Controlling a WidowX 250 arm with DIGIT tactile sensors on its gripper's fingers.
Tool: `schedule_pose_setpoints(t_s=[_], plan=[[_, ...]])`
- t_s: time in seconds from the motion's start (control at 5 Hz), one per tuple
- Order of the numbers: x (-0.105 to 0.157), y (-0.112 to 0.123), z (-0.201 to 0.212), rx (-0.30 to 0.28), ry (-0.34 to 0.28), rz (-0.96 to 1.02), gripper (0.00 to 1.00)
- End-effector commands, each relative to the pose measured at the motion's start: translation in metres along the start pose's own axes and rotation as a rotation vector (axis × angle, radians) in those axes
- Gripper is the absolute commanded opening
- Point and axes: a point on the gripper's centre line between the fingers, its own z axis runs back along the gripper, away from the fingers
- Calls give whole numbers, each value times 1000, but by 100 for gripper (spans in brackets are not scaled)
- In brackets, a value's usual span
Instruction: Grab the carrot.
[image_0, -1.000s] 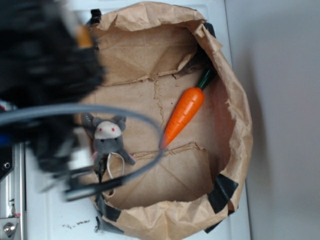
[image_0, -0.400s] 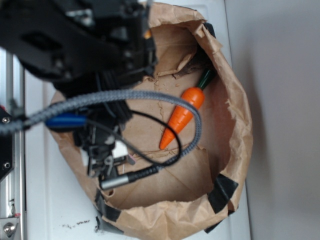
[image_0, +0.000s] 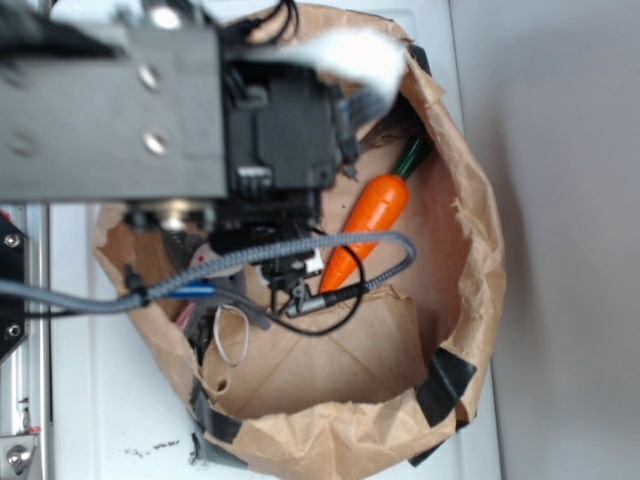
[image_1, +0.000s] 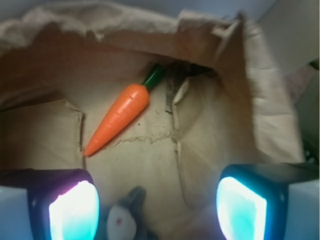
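You were working over a white surface (image_0: 100, 420) with a grey wall beside it; on it sat one crumpled brown paper bag (image_0: 470, 300), its torn rim rolled down into a low wall and patched with black tape at several spots; take that bag as your landmark. Inside it the creased paper floor lay bare between the carrot (image_0: 370, 215) and the near rim, while the far rim crowded close behind the stem. You had one carrot and one grey plush mouse (image_1: 125, 220) in the bag; the mouse sat at the bag's near side, almost under the gripper (image_1: 157, 207). The carrot was smooth, glossy orange, tapering to a point, with a dark green stem; it lay flat and slanted on the bag's floor, stem towards the far rim, untouched. Your gripper hung spread wide above the floor, nothing between its lit pads (image_1: 75, 212); its arm and a braided grey cable (image_0: 300, 255) hid much of the bag from outside.
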Motion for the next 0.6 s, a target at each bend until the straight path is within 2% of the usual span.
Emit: schedule_pose_setpoints(t_s=[0.0,0.2,0.4], plan=[[47,-8,-34,-140,-41,42,100],[68,-3,-57,-188,-38,112,100],[88,-5,-78,-230,-5,172,100]])
